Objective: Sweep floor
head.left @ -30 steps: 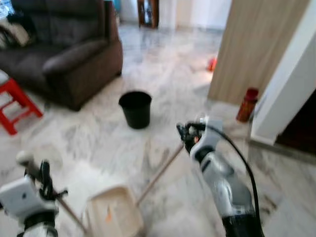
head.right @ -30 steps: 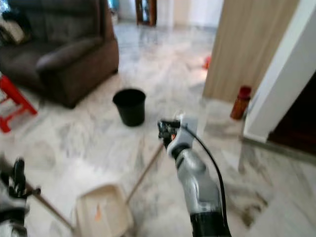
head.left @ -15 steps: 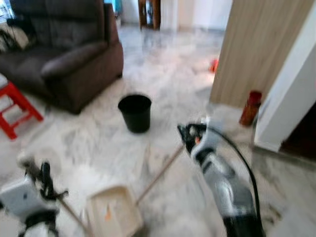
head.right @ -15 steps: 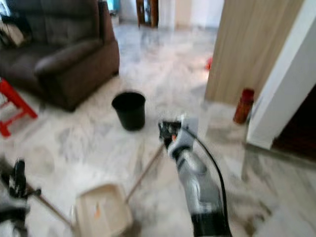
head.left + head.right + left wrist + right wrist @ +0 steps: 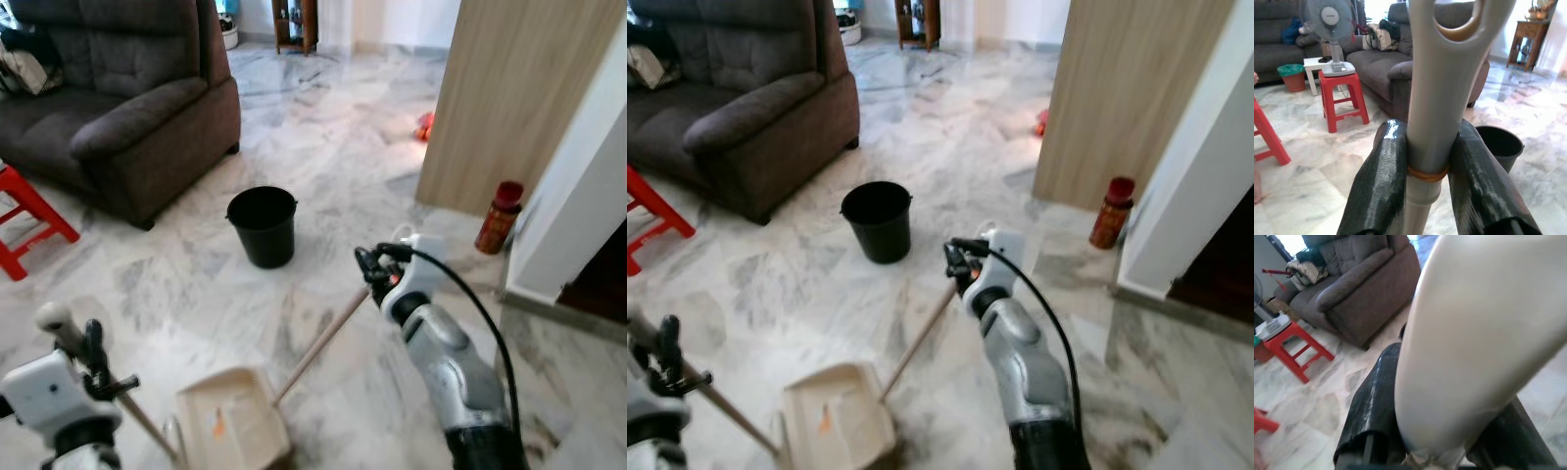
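**A:** Starting with the big stuff: marble floor (image 5: 186, 284) all around, 1 dark brown sofa (image 5: 118, 108) off to the robot's left, a wood-panel wall (image 5: 509, 98) to the right. The left wrist view also has 2 red stools (image 5: 1344, 95), with 1 white fan (image 5: 1332, 29) sitting on the farther one. There's a logo on the fan hub, too small to read.

**B:** Containers?

**A:** 3 that I count. 1 black bucket (image 5: 262, 225) standing upright on the floor in front of the sofa, can't see anything inside, it's just dark in there. 1 beige dustpan (image 5: 233, 429) flat on the floor near the robot's feet, with 1 small orange scrap in it. And 1 red bottle (image 5: 499, 216) upright at the foot of the wood wall. Any label on it is unreadable.

**B:** And the sweeping gear?

**A:** 2 handles, 1 per gripper. Left gripper (image 5: 1432, 166) is clamped on the dustpan handle (image 5: 1435, 98), both black fingers (image 5: 1381, 186) pressed against the pale tube just below its loop end, an orange band right at the grip. Right gripper (image 5: 370, 269) is squeezed onto the top of the broom stick (image 5: 318, 343), which slants down to the floor right beside the dustpan. The broom's head is hidden behind the pan.
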{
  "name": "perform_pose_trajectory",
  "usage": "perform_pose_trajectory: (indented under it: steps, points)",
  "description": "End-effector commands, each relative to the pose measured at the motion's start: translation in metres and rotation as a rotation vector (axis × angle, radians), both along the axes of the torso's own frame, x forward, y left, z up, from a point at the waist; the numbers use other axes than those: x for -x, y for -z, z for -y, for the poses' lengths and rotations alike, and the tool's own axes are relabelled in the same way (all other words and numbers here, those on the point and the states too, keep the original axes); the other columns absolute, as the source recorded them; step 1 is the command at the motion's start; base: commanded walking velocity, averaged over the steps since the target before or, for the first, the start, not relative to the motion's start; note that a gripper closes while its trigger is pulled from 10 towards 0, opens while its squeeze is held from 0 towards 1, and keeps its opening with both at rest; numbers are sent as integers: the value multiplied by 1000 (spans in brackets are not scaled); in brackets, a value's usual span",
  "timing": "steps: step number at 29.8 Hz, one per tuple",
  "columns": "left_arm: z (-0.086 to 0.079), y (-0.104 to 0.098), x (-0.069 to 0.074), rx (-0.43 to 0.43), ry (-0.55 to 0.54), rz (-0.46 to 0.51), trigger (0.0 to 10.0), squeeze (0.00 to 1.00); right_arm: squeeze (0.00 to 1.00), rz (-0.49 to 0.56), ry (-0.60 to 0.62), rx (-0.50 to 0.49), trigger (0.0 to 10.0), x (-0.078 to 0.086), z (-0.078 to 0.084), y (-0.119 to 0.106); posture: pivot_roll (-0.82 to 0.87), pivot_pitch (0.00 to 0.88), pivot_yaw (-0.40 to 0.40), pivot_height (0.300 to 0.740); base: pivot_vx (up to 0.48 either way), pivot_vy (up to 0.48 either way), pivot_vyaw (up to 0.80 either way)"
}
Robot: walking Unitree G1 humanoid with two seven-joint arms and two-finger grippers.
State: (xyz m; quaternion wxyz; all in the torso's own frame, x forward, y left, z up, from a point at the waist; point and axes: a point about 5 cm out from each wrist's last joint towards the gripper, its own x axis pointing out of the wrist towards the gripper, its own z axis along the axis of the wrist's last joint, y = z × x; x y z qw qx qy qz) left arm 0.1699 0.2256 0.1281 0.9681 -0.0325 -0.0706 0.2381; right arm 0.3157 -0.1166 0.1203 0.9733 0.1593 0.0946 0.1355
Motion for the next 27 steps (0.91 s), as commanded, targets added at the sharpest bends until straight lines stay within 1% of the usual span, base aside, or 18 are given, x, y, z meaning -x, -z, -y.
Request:
perform_pose_trajectory:
  steps: [1,14,18,20,27]
  points:
    - [1,-7,-1,17,7,43,10000,0,0,48,-55,-75,10000,-2,-18,-14,-23,63,67,740,266,0,0]
    - [1,-7,-1,15,8,41,10000,0,0,51,-59,-87,10000,-1,-19,-15,-22,65,68,740,264,0,0]
    - [0,-7,-1,15,9,40,10000,0,0,79,-55,-66,10000,-1,-18,-17,-22,65,68,740,265,0,0]
    - [0,-7,-1,15,9,40,10000,0,0,92,-57,-57,10000,-1,-18,-19,-22,65,68,740,266,0,800]
    - [1,-7,-1,15,10,40,10000,0,0,87,-62,-57,10000,0,-19,-18,-19,65,68,740,266,0,800]
